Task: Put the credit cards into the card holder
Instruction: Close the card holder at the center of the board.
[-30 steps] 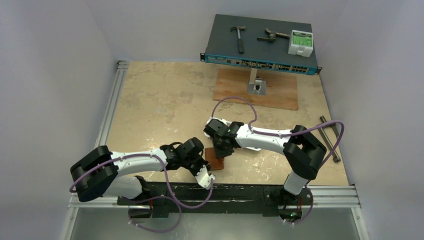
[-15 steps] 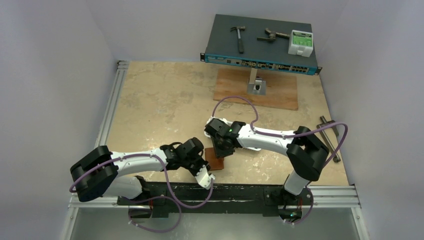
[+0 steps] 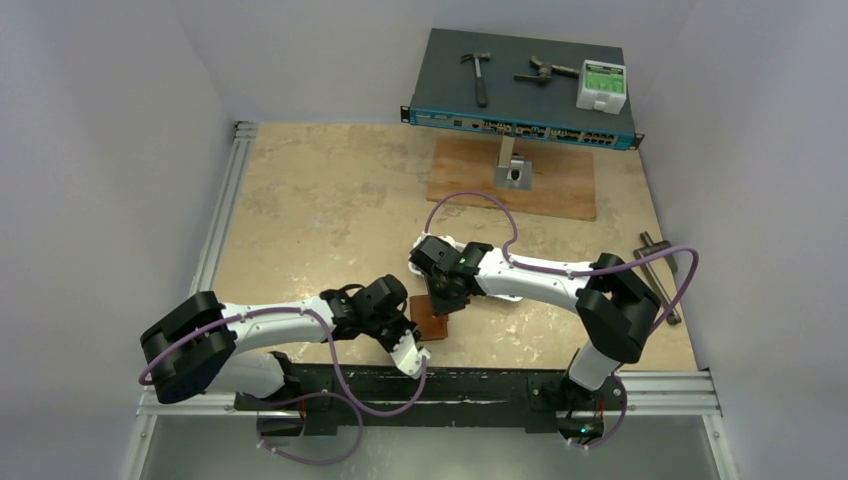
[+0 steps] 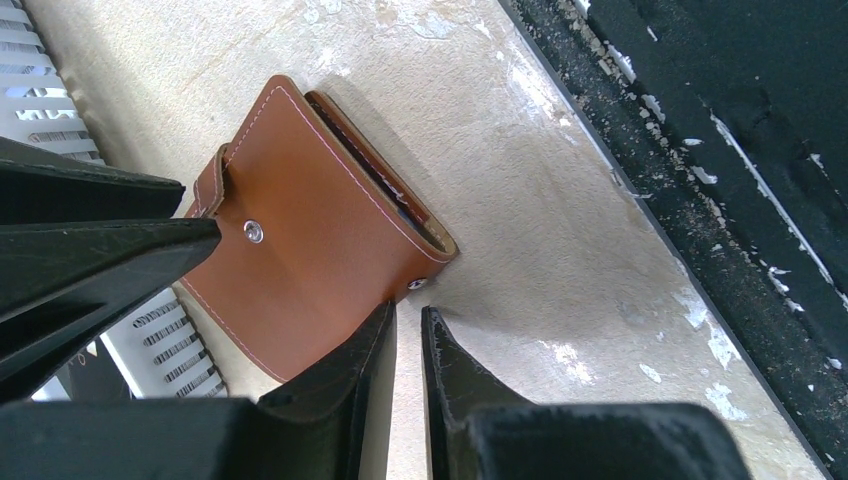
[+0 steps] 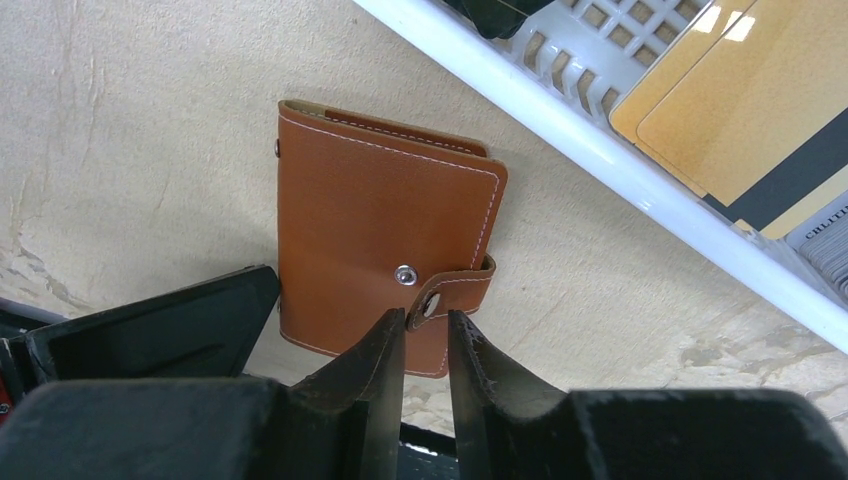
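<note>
You are holding your right tool (image 5: 427, 340), jaws narrow, around the snap tab (image 5: 455, 293) of the holder (image 5: 385, 260), while your left tool (image 4: 408, 345), equally narrow, is hovering beside its spine.

Almost nothing legible. Partial pale capitals, seemingly "CRLITINE", along the top edge of a grey textured plastic card (image 5: 822, 245) at the right border of the right wrist view, cut off and uncertain. Blurred white marks, unreadable, on the green label of a white box (image 3: 601, 85) atop the dark grey rack unit (image 3: 521, 88). No lettering on the brown leather snap wallet (image 5: 385, 245) or the orange-yellow plastic cards (image 5: 735, 110).
</note>
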Controlling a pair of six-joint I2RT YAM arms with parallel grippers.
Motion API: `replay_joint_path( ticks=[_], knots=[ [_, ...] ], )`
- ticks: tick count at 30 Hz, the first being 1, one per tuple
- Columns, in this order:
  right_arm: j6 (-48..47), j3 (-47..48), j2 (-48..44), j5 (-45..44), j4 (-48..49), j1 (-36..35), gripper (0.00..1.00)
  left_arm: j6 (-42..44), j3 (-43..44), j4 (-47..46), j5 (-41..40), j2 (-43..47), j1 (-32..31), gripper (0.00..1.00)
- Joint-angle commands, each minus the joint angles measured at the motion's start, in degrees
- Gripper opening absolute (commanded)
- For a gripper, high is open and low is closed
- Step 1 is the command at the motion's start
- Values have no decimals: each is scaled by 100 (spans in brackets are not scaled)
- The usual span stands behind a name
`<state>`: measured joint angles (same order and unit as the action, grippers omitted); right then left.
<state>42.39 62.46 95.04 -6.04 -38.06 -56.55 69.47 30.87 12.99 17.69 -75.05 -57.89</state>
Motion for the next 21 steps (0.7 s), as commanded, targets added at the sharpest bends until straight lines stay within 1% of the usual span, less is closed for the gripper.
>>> replay_joint_path(
  ticks=[1,5,9,11,15,17,21],
  knots=[
    [-6,63,-65,-56,76,22,22,-118,213,-7,65,8,-12,14],
    [-6,74,13,-83,88,21,23,-118,217,-24,62,-8,-12,14],
    [23,30,-25,-134,114,22,21,-147,213,-34,76,1,-12,14],
    [11,45,-1,-159,85,26,17,-163,200,-49,92,-4,-12,14],
    [16,30,-19,-183,105,23,4,-162,190,-72,77,-1,-12,14],
    [34,3,-57,-195,118,22,0,-162,193,-98,67,-1,-12,14],
    [36,-102,-168,-98,232,22,0,-173,212,-187,88,-18,-12,14]
  ],
)
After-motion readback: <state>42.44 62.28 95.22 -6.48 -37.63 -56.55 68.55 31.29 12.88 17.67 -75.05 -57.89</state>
